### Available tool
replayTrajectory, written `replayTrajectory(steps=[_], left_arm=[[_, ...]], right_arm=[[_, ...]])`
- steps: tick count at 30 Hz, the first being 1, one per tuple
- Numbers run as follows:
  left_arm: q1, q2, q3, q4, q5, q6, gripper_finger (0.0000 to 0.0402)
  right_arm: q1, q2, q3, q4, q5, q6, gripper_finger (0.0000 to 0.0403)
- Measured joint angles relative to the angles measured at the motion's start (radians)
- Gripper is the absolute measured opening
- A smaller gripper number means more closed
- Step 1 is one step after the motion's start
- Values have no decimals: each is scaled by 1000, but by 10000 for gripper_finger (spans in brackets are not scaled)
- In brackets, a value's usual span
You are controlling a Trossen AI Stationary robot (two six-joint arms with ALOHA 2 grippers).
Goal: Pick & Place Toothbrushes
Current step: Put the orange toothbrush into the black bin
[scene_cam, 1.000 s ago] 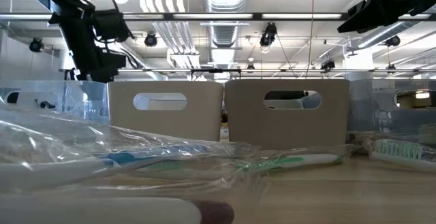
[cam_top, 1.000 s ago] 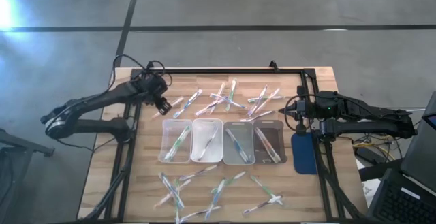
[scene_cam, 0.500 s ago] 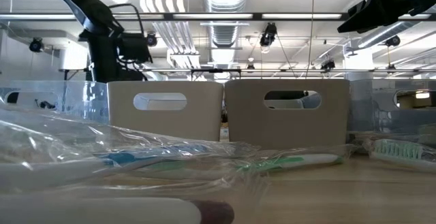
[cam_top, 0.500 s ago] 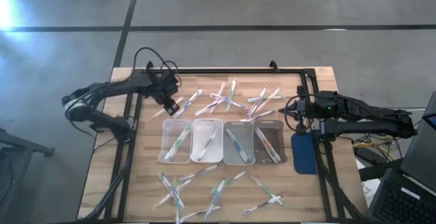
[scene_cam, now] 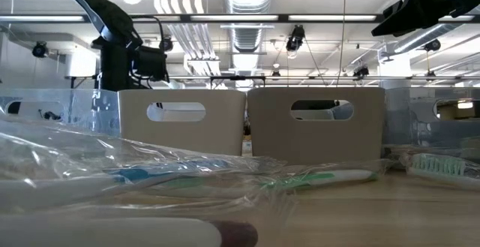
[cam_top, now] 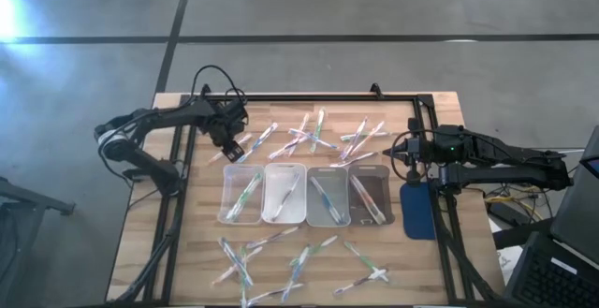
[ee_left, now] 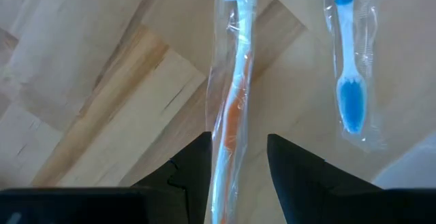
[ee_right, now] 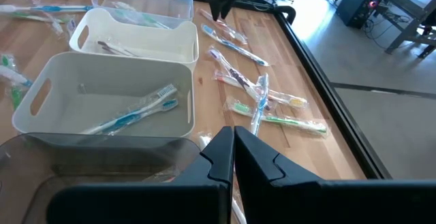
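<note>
**Left gripper straddles an orange brush**

The clear-wrapped orange-handled toothbrush [ee_left: 234, 108] lies flat on the pale wooden table [cam_top: 201, 252], between the left gripper [ee_left: 237, 157] and its parted fingers; whether they touch it, I cannot tell. Only the wrist view shows that, plus a blue brush [ee_left: 347, 60] at two o'clock. From overhead: four rectangular trays [cam_top: 306, 196] in a row, each holding wrapped toothbrushes. The right gripper [ee_right: 234, 149], fingers pressed together, waits at three o'clock.

Four trays [cam_top: 284, 194] on wooden table [cam_top: 201, 252]
</note>
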Motion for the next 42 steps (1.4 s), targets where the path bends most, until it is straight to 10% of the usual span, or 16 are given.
replayTrajectory(steps=[15,30,42], left_arm=[[0,87,-2,40,-44,-12,141],[0,85,6,39,-46,5,12],[-10,-8,212,-129,-50,10,11]], right_arm=[[0,0,0,0,0,0,8],[0,0,0,0,0,0,8],[0,0,0,0,0,0,8]])
